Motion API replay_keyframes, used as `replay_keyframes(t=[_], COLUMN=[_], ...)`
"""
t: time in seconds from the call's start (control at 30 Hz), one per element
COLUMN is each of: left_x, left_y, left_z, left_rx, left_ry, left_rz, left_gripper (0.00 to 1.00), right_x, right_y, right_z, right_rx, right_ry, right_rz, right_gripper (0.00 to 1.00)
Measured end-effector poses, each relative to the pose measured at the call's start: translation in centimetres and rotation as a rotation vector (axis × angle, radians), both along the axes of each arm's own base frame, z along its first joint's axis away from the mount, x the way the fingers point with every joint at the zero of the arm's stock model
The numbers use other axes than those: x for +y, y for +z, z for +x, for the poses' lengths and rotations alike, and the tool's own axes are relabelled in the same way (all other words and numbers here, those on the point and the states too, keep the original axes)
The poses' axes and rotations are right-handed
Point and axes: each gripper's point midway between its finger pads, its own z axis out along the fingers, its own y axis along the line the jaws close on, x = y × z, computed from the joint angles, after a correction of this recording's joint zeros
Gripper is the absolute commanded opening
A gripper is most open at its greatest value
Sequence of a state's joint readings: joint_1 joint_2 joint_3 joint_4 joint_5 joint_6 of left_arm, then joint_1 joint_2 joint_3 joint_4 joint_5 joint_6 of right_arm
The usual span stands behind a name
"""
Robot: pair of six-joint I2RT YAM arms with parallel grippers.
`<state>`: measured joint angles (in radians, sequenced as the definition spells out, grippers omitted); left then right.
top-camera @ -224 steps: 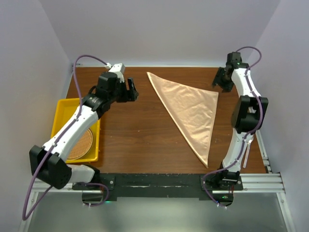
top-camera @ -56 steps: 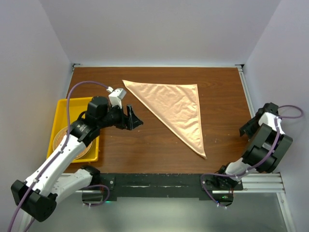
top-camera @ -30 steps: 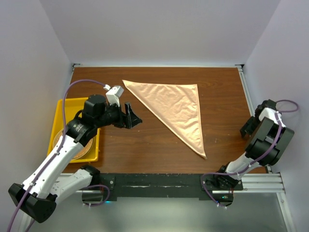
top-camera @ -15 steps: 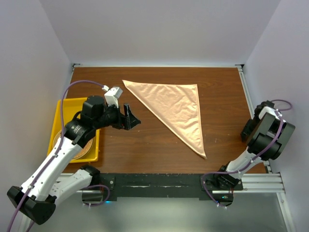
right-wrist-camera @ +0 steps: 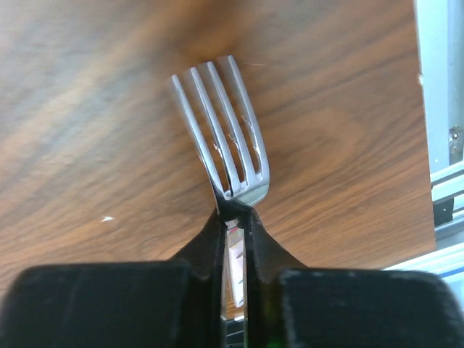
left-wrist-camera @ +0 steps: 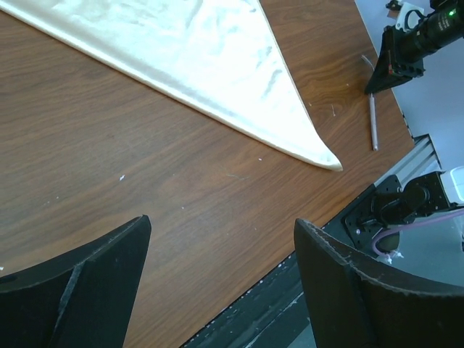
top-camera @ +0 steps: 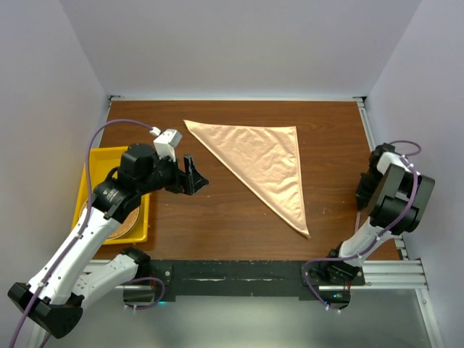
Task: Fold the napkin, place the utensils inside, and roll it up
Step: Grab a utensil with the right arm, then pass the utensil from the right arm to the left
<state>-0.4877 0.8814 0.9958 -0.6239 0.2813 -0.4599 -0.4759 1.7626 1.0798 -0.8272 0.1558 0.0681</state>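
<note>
The right jaws were pinched on the neck of the fork, its tines pointing away over the wood near the right edge of the tabletop. The napkin lay flat as a triangle mid-table, well apart from the fork. The left jaws stood spread wide just left of the cloth, holding nothing.

White shells and black joints are shown on the left arm and right arm. A purple cable is run along each; the left gripper is black.
</note>
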Motion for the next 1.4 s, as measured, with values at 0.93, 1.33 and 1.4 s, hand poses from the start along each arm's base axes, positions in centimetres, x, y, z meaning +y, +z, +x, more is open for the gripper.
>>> replay_keyframes(t=[0.93, 1.33, 1.4], left_x=[-8.2, -10.7, -10.9], left_y=[1.6, 3.2, 2.9], left_z=[2.5, 4.5, 4.7], left_rx=[0.075, -0.052, -0.051], left_ry=[-0.188, -0.345, -0.354], left_rz=[-0.458, -0.494, -0.496], left_gripper=[0.77, 0.79, 0.79], right_x=[29.1, 40.4, 40.8], right_y=[19.6, 24.4, 24.5], right_z=[11.5, 2.2, 1.4], right_rx=[-0.735, -0.608, -0.583], right_ry=[0.591, 0.75, 0.771], right_rz=[0.792, 1.317, 1.342], right_gripper=[0.0, 0.0, 0.0])
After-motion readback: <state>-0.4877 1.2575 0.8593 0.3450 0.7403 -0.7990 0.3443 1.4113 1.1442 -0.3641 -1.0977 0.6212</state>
